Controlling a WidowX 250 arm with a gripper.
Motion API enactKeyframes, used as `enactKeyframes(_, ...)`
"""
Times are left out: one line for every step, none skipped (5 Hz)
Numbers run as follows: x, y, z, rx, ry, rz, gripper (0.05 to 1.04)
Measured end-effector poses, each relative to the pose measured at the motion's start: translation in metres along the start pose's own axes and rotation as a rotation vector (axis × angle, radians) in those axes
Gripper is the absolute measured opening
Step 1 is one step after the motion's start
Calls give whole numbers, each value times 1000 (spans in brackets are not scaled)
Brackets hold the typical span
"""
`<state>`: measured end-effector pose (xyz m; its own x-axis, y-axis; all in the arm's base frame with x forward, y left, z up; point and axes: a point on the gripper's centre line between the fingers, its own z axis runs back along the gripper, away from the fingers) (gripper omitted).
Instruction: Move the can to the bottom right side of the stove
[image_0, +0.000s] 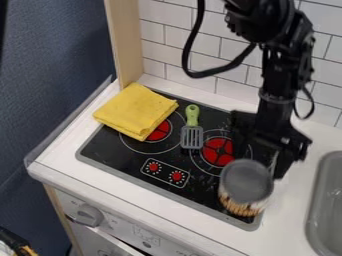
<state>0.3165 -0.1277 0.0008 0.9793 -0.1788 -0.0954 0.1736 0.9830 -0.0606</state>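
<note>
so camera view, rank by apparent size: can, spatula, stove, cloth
1. stove
2. cloth and can: too close to rank, and the can stands nearer the camera
3. spatula: clearly smallest

Black arm (284, 25) at right, wrist (276, 95) downward

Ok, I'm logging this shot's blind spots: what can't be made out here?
All in the camera view:
can, far side: hidden by its own gray lid.
stove, far right corner: behind the gripper.
left red burner, one part: under the yellow cloth.
sink, right part: cut off by the right edge.
</note>
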Motion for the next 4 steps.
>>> enactKeyframes(-21,2,-13,25,70,-7,999)
enactKeyframes(-32,4,-19,31,108,-9,999)
enactKeyframes(-26,7,-5,15,57,-5,999)
enactKeyframes(-9,3,18,-5,-34,-6,999)
